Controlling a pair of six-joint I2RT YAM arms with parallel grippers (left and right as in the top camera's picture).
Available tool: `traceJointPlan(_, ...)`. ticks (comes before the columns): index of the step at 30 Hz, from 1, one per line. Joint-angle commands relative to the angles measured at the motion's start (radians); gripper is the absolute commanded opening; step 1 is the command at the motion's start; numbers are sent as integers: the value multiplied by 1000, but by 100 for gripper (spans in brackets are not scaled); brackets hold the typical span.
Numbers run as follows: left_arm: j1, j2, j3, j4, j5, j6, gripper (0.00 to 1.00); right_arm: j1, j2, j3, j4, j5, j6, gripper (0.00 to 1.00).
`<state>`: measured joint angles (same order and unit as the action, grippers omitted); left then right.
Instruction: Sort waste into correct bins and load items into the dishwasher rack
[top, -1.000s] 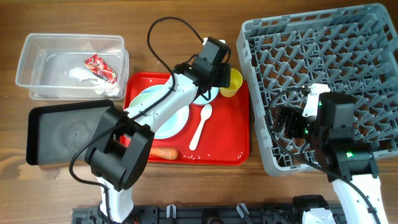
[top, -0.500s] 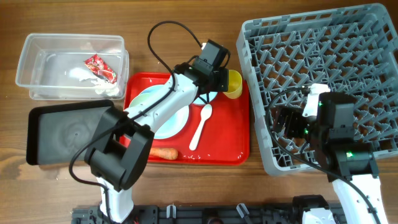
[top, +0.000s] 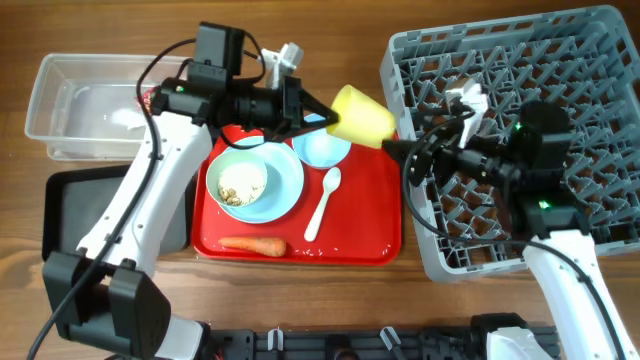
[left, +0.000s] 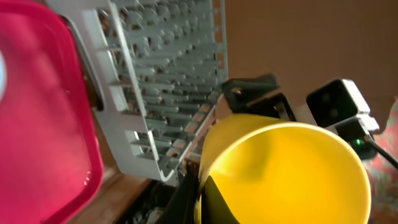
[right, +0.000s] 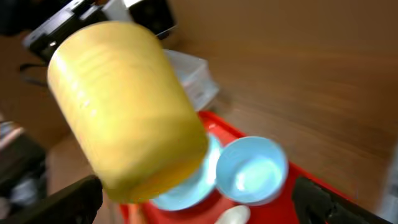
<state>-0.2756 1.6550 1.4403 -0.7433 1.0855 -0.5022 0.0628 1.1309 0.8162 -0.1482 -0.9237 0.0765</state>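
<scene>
My left gripper is shut on the rim of the small yellow cup and holds it tilted in the air over the red tray's back right corner. In the left wrist view the cup fills the lower right, with a finger on its rim. My right gripper is open at the left edge of the grey dishwasher rack, just right of the cup. In the right wrist view the cup hangs ahead of my spread fingers, not touching them.
The red tray holds a light blue plate with a scrap-filled bowl, a small blue bowl, a white spoon and a carrot. The clear tub holds tissue. A black tray lies at the left.
My left gripper has lifted the yellow cup off the tray and tipped it toward the rack. My right gripper has swung left to the rack's edge, facing the cup.
</scene>
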Motion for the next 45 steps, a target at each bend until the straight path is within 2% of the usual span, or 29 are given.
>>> traceJointPlan(1, -25, 3, 0, 18, 55, 23, 4, 2, 41, 16, 10, -186, -24, 100)
traceJointPlan(8, -47, 3, 0, 17, 55, 22, 4, 32, 46, 16, 97, -246, 18, 99)
traceJointPlan(12, -54, 3, 0, 18, 55, 23, 4, 32, 46, 16, 145, -274, 62, 83)
traceJointPlan(14, -54, 3, 0, 18, 55, 22, 4, 32, 46, 16, 145, -274, 61, 70)
traceJointPlan(16, -54, 3, 0, 18, 55, 23, 4, 32, 46, 16, 145, -274, 62, 62)
traceJointPlan(17, -54, 3, 0, 18, 54, 23, 4, 32, 46, 16, 144, -266, 63, 58)
traceJointPlan(21, -54, 3, 0, 16, -21, 23, 4, 32, 45, 16, 135, -158, 87, 56)
traceJointPlan(22, -54, 3, 0, 11, -92, 24, 19, 32, 45, 16, 117, -95, 88, 55)
traceJointPlan(23, -54, 3, 0, -12, -211, 24, 34, 31, 45, 16, 94, -42, 88, 54)
traceJointPlan(24, -54, 3, 0, -51, -344, 24, 39, 31, 44, 16, 57, 27, 87, 54)
traceJointPlan(25, -53, 3, 0, -105, -495, 24, 48, 30, 39, 16, -4, 138, 80, 54)
traceJointPlan(28, -37, 3, 0, -254, -827, 24, 53, -40, 11, 90, -267, 394, 80, 54)
traceJointPlan(30, -19, 3, 0, -319, -937, 24, 54, -103, 10, 172, -428, 496, 82, 52)
traceJointPlan(32, 3, 3, 0, -367, -1034, 24, 54, -242, 11, 307, -649, 611, 89, 52)
traceJointPlan(36, 10, 3, 0, -371, -1057, 24, 54, -493, 35, 372, -792, 665, 98, 52)
traceJointPlan(39, 10, 3, 0, -372, -1057, 24, 53, -640, 118, 371, -898, 884, 167, 52)
traceJointPlan(45, 10, 3, 0, -372, -1057, 24, 53, -713, 291, 370, -901, 908, 190, 57)
